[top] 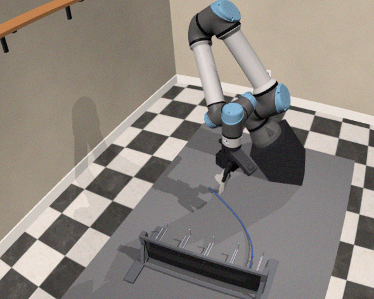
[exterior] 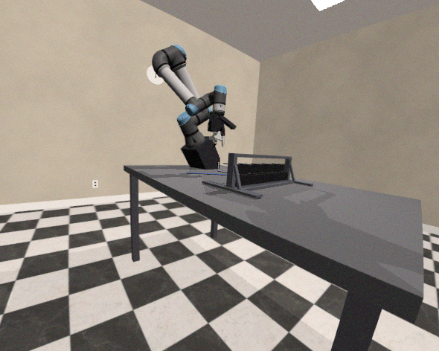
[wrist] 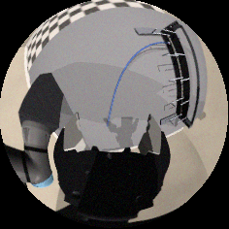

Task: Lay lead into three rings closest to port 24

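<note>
The blue lead (top: 242,225) (exterior: 204,173) (wrist: 125,73) lies on the grey table (top: 309,225) (exterior: 325,211). It curves from its plugged end at the rack's right end in the top view to a free end near my gripper. The rack (top: 144,247) (exterior: 260,155) (wrist: 192,73) stands upright. The steel rings (top: 186,239) (wrist: 171,104) stick out along its top and none holds the lead. My gripper (top: 222,185) (exterior: 220,141) (wrist: 113,114) is open and empty. It points down just above the lead's free end, which shows between the fingers in the wrist view.
The robot's dark base (top: 277,160) (exterior: 201,155) stands on the table's far end behind the gripper. The rack's flat feet (top: 132,271) reach out over the table. The table's edges drop to a checkered floor (top: 84,199). An orange shelf (top: 26,17) hangs on the wall.
</note>
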Controlling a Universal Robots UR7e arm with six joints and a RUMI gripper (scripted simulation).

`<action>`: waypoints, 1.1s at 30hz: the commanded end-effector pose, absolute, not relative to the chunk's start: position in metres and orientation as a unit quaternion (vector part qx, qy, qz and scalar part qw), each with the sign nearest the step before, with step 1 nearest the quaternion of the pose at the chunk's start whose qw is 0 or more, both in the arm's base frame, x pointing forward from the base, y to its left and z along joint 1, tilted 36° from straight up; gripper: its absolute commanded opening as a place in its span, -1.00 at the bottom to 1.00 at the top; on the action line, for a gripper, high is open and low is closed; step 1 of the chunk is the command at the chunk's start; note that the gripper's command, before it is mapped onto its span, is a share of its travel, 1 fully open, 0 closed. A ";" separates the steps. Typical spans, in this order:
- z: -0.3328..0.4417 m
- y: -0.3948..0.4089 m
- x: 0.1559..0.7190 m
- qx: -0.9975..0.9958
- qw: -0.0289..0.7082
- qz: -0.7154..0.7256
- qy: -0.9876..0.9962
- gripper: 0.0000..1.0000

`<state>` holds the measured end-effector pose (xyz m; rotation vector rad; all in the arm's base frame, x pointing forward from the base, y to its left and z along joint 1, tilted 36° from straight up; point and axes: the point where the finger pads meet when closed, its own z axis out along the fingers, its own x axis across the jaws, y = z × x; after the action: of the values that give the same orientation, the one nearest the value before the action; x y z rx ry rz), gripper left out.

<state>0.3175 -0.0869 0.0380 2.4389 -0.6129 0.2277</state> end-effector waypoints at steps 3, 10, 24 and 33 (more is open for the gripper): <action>0.037 -0.089 0.312 0.922 0.298 0.090 -0.232 1.00; 0.037 -0.089 0.312 0.922 0.298 0.090 -0.232 -1.00; 0.037 -0.089 0.312 0.922 0.298 0.090 -0.232 -1.00; 0.037 -0.089 0.312 0.922 0.298 0.090 -0.232 -1.00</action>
<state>0.3113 -0.0887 0.0367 2.4493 -0.6153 0.2389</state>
